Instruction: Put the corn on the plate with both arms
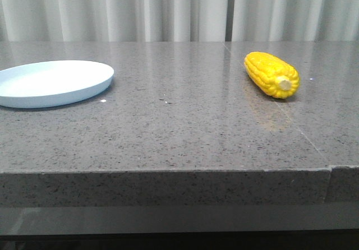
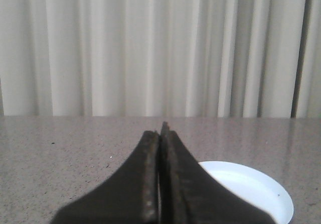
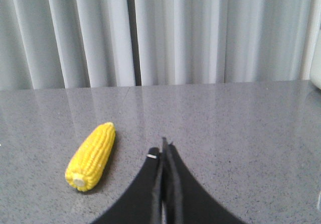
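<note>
Jaws: left gripper (image 2: 159, 133) and right gripper (image 3: 164, 146) both pressed together, holding nothing
Corn (image 1: 271, 74): lies on table (image 1: 185, 126) at robot's right, pale stem end toward camera
Plate (image 1: 50, 82): far left, well apart from corn
Handling: prob light, stiff, rounded, may roll; grip across mid-cob
</note>
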`<action>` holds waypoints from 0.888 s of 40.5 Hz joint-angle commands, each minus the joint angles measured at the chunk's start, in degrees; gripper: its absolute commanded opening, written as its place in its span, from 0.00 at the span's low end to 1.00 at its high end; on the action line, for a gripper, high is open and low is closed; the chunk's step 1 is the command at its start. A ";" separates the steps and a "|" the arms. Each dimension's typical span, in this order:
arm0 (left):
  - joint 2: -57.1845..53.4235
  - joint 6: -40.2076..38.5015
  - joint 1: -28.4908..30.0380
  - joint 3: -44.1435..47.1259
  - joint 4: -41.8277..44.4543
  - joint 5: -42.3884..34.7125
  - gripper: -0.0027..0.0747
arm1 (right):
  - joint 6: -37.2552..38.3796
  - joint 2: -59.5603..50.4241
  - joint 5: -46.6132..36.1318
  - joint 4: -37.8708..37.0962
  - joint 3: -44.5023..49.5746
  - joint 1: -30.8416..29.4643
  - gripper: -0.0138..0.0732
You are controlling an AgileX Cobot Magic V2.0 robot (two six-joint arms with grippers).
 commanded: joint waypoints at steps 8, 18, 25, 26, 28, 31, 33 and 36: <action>14.19 2.63 0.07 -11.03 0.30 1.94 0.01 | -0.51 15.52 3.02 0.66 -11.45 -0.30 0.08; 13.93 2.63 0.07 -11.03 0.30 2.51 0.51 | -0.51 15.84 1.93 0.66 -11.52 -0.30 0.51; 13.93 2.63 0.07 -11.03 0.30 2.38 0.94 | -0.51 15.84 1.48 0.66 -11.52 -0.30 0.90; 13.93 2.63 0.07 -11.03 0.30 2.38 0.93 | -0.51 15.84 1.48 0.66 -11.52 -0.30 0.91; 13.93 2.63 0.07 -11.03 0.30 2.50 0.90 | -0.51 15.84 1.48 0.66 -11.52 -0.30 0.92; 14.19 2.63 0.07 -11.13 -0.35 3.75 0.86 | -0.51 15.84 1.48 0.66 -11.52 -0.30 0.91; 15.44 2.63 0.07 -11.25 -1.10 5.00 0.84 | -0.51 15.84 1.48 0.66 -11.52 -0.30 0.91; 19.44 2.63 0.07 -12.62 -2.06 7.23 0.84 | -0.51 15.84 1.48 0.66 -11.52 -0.30 0.91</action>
